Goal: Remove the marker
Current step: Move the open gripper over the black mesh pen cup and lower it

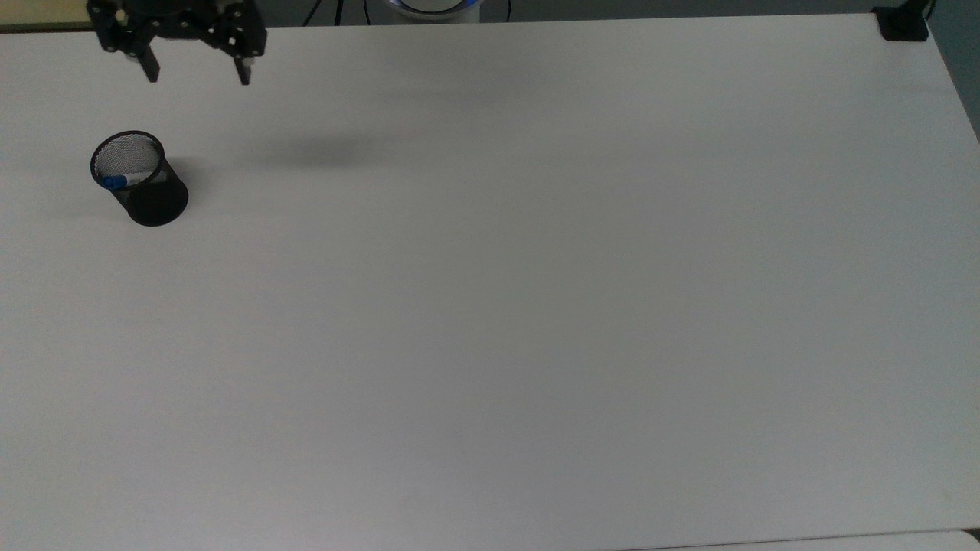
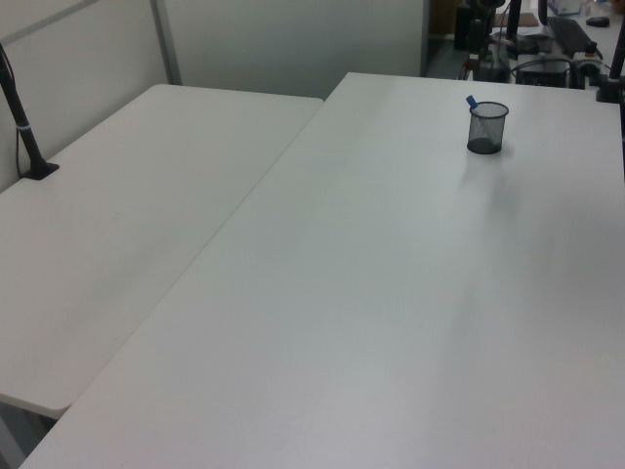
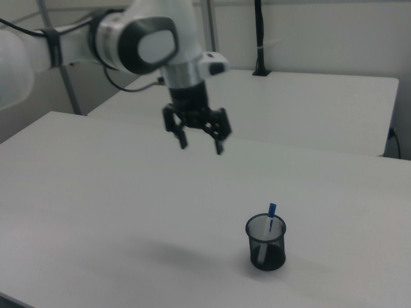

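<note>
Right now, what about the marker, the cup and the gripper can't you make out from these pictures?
- Marker: its lower barrel sits behind the mesh cup wall in the right view, so where its bottom end rests is unclear.
- Marker in the left view: too small to read any detail.
- Gripper: the top view's upper edge cuts off the arm above it.
- Cup's floor: hidden by its own wall in every view.

Marker (image 3: 270, 221): slim white barrel, blue cap uppermost, standing in the black mesh cup (image 3: 266, 242) on the white table (image 3: 96, 192). It leans against the cup's rim, tilted a little, its cap poking above the rim in the right view and in the left view (image 2: 472, 101). In the top view the blue cap (image 1: 115, 182) sits at the top view's left side of the cup's mouth, the white barrel running down inside.
</note>
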`<state>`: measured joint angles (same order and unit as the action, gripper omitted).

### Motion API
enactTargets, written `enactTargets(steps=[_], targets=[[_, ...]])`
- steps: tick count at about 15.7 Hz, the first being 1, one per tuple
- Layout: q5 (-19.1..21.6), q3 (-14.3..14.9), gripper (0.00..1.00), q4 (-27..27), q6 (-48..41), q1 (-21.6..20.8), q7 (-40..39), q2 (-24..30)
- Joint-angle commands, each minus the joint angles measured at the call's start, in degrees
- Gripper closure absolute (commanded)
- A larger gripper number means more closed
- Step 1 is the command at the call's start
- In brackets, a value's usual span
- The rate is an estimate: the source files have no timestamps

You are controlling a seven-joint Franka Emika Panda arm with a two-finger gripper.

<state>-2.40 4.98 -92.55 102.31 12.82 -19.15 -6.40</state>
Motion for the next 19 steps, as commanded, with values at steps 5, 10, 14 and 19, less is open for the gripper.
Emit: enactTargets(steps=[5,10,14,19], targets=[[-0.41,-0.24,0.16,-0.79,9.47,7.04,-6.95,-6.95],[-0.50,-0.24,0.29,-0.79,16.42,8.36,-6.87,-11.78],[-2.43,-0.15,0.36,-0.79,19.33,9.16,-6.87,-14.07],[-2.52,-0.15,0.56,-0.79,19.77,9.24,-6.95,-15.04]])
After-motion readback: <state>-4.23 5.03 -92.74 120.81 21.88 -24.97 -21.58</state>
